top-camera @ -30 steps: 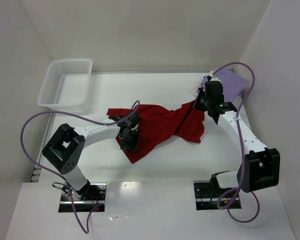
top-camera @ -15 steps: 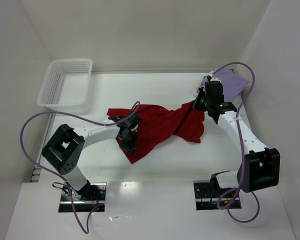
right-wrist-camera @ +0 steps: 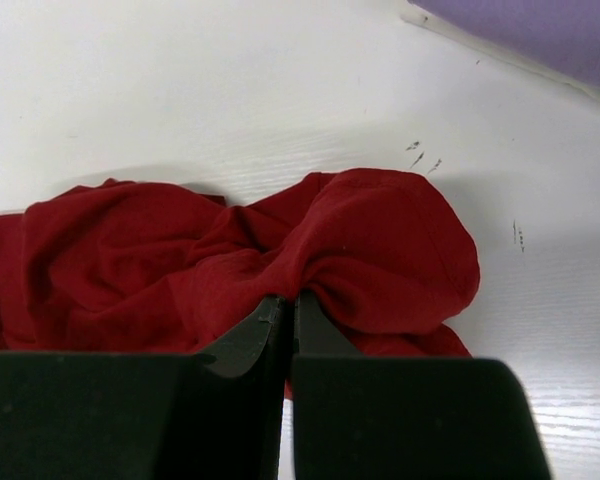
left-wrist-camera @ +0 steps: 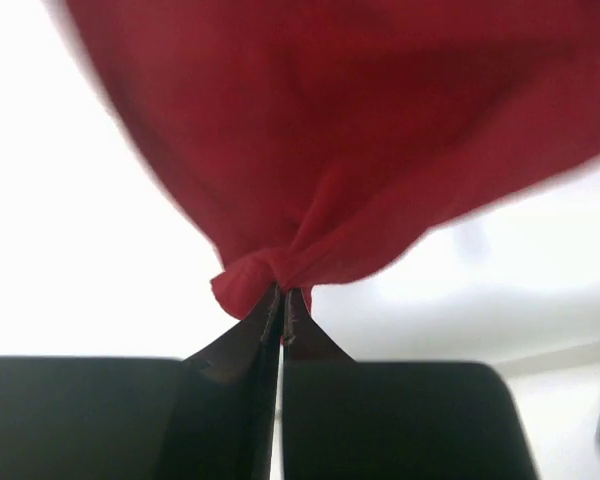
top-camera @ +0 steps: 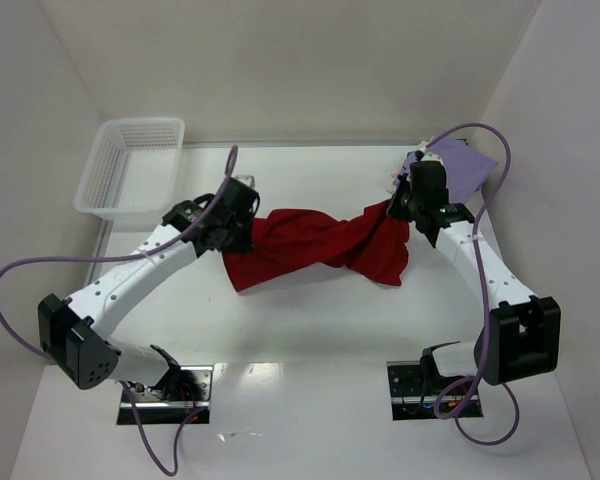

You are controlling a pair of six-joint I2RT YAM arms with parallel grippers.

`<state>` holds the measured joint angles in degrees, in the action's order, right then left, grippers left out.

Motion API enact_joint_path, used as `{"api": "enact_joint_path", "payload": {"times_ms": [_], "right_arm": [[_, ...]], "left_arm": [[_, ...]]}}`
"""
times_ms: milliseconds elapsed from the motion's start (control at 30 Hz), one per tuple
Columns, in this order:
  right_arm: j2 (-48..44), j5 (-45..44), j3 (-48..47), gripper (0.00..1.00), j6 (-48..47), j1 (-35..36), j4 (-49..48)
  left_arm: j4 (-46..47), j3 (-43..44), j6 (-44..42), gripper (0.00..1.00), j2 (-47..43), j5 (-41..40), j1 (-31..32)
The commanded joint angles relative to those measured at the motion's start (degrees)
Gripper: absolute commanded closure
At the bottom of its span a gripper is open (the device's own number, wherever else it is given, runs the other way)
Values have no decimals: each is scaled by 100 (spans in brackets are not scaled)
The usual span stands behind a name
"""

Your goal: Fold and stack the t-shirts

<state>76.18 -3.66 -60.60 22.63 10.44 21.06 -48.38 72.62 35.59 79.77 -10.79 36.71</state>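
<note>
The dark red t-shirt point(top-camera: 320, 245) hangs stretched and twisted between my two grippers across the middle of the table. My left gripper point(top-camera: 244, 216) is shut on a bunched corner of it at its left end. In the left wrist view the red cloth point(left-wrist-camera: 360, 130) fans out from the pinched tips of that gripper point(left-wrist-camera: 282, 296). My right gripper point(top-camera: 404, 206) is shut on the shirt's right end. The right wrist view shows crumpled red cloth point(right-wrist-camera: 230, 250) at its tips point(right-wrist-camera: 290, 298). A lavender t-shirt point(top-camera: 466, 168) lies folded at the back right, also seen as lavender cloth point(right-wrist-camera: 540, 30) in the right wrist view.
A white mesh basket point(top-camera: 130, 165) stands at the back left corner. A pink cloth edge point(top-camera: 392, 181) shows beside the lavender shirt, behind the right gripper. White walls close the table at the back and both sides. Purple cables loop off both arms.
The left gripper shut on the shirt's near-left part, then swung up and back to the left, lifting that end. The shirt now stretches between both grippers. The right arm stayed put.
</note>
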Motion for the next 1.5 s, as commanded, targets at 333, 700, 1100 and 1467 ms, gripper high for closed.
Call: {"api": "enact_joint_path", "payload": {"times_ms": [333, 700, 1100, 1467], "right_arm": [[-51, -117, -1463, 100, -31, -42, 100], [63, -56, -3405, 100, -145, -42, 417], [-771, 428, -4313, 100, -198, -42, 786], [-579, 541, -3620, 100, -198, -42, 803]], "left_arm": [[197, 2228, -1440, 100, -630, -1345, -1464], [294, 4225, -2100, 100, 56, -1453, -1658], [-875, 5939, -1872, 100, -435, -864, -1658], [-375, 4178, -1837, 100, -260, -830, -1658]]}}
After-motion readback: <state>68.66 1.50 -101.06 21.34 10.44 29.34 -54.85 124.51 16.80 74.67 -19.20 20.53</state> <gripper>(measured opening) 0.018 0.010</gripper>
